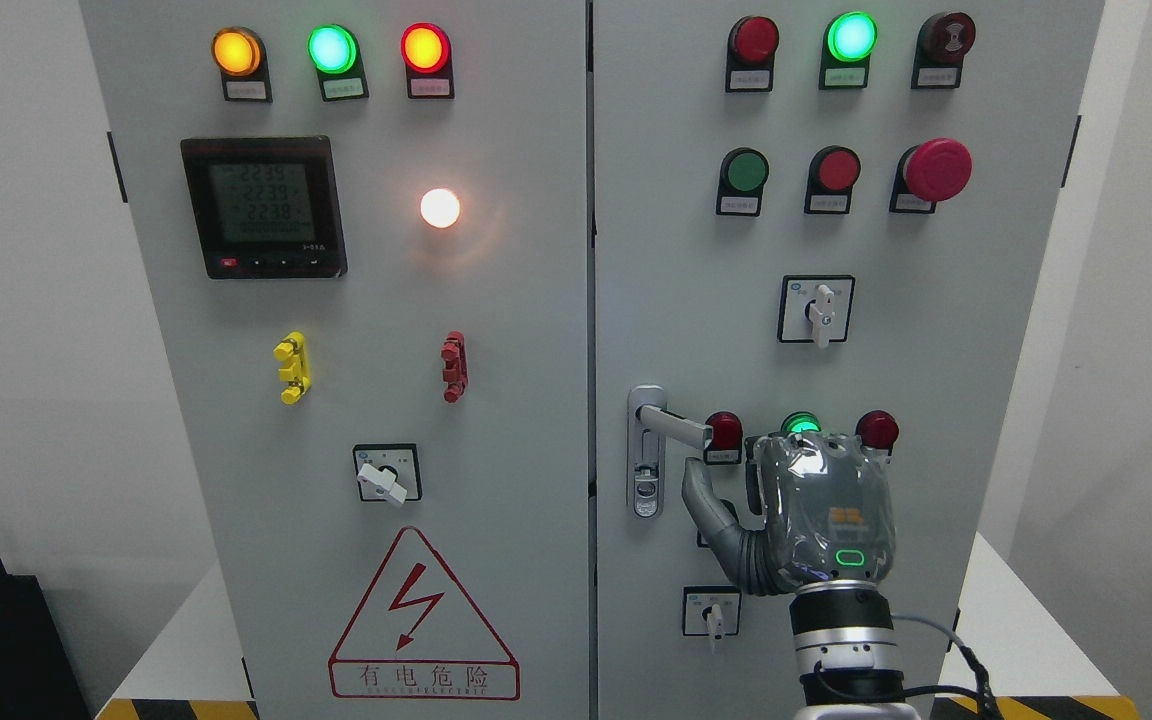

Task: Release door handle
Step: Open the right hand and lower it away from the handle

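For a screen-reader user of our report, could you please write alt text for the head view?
The robot's right hand is raised in front of a grey two-door electrical cabinet, just right of and below the silver lever door handle, not gripping it. Coloured indicator lamps, switches, a digital meter and a red lightning warning triangle cover the doors.

Head-height, square-on, close to cabinet [576, 620]

Right hand [816, 510] below door handle [671, 425], apart from it; thumb extended, holding nothing.
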You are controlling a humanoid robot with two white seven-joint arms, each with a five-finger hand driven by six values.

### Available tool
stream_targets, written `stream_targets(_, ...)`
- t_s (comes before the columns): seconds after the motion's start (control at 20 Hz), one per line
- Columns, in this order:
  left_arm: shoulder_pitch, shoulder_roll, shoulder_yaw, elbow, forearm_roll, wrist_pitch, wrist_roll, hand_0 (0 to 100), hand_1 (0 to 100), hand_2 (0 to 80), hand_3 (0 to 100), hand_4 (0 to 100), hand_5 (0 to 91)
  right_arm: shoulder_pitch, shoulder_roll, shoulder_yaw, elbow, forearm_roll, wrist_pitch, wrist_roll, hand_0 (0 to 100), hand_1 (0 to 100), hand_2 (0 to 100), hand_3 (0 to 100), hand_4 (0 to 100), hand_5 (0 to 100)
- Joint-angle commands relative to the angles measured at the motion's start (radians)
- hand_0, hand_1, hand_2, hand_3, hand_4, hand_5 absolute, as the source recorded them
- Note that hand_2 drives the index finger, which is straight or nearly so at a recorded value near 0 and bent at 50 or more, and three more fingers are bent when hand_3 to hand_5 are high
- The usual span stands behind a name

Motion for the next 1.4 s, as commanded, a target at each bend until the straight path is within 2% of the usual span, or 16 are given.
stream_targets(0.0,0.0,0.0,0.011,0.017,0.0,0.001,0.001,12,39,0.0,0,0,0.0,0.103,0.001,0.001,-0.09,-0.004,-0.074,-0.064,46,14,94,100,100,97)
stream_targets(0.05,0.0,0.0,0.011,0.017,0.0,0.001,0.001,12,39,0.0,0,0,0.0,0.143,-0.001,-0.005,-0.114,-0.006,-0.111,-0.102,46,14,94,100,100,97)
stream_targets(0.15,0.0,0.0,0.011,0.017,0.0,-0.001,0.001,12,39,0.0,0,0,0.0,0.236,-0.006,-0.023,-0.174,-0.012,-0.175,-0.173,48,13,80,100,91,93)
stream_targets(0.2,-0.001,0.0,0.011,0.017,0.0,0.001,0.001,12,39,0.0,0,0,0.0,0.281,-0.012,-0.054,-0.203,-0.015,-0.21,-0.193,49,13,77,100,91,91)
stream_targets(0.25,0.0,0.0,0.011,0.017,0.0,0.001,0.001,12,39,0.0,0,0,0.0,0.317,-0.019,-0.081,-0.229,-0.038,-0.253,-0.201,49,14,64,100,87,86)
stream_targets(0.3,-0.001,0.0,0.011,0.017,0.0,0.001,0.001,12,39,0.0,0,0,0.0,0.341,-0.024,-0.101,-0.245,-0.074,-0.295,-0.199,50,14,53,89,78,78)
stream_targets(0.35,0.0,0.0,0.011,0.017,0.0,0.001,0.001,12,39,0.0,0,0,0.0,0.352,-0.029,-0.118,-0.248,-0.111,-0.324,-0.199,50,14,48,80,72,72)
stream_targets(0.4,-0.001,0.0,0.011,0.017,0.0,0.001,0.001,12,39,0.0,0,0,0.0,0.353,-0.038,-0.137,-0.248,-0.134,-0.335,-0.202,49,15,31,53,47,45)
stream_targets(0.45,-0.001,0.0,0.011,0.017,0.0,0.001,0.001,12,39,0.0,0,0,0.0,0.353,-0.051,-0.147,-0.248,-0.148,-0.339,-0.202,49,15,26,43,36,35)
stream_targets(0.5,-0.001,0.0,0.011,0.017,0.0,0.001,0.001,12,39,0.0,0,0,0.0,0.35,-0.058,-0.151,-0.248,-0.155,-0.344,-0.204,49,14,13,22,15,11)
stream_targets(0.55,-0.001,0.0,0.011,0.017,0.0,0.001,0.001,12,39,0.0,0,0,0.0,0.344,-0.056,-0.155,-0.248,-0.158,-0.347,-0.202,50,11,1,6,0,0)
stream_targets(0.65,0.0,0.0,0.011,0.017,0.0,0.001,0.001,12,39,0.0,0,0,0.0,0.338,-0.05,-0.161,-0.248,-0.158,-0.361,-0.199,51,8,0,0,0,0)
stream_targets(1.05,0.0,0.0,0.011,0.017,0.0,0.001,0.001,12,39,0.0,0,0,0.0,0.321,-0.016,-0.18,-0.248,-0.158,-0.366,-0.192,47,9,0,0,0,0)
stream_targets(1.35,0.0,0.0,0.011,0.017,0.0,0.001,0.001,12,39,0.0,0,0,0.0,0.312,-0.015,-0.178,-0.246,-0.158,-0.367,-0.19,46,11,0,0,0,0)
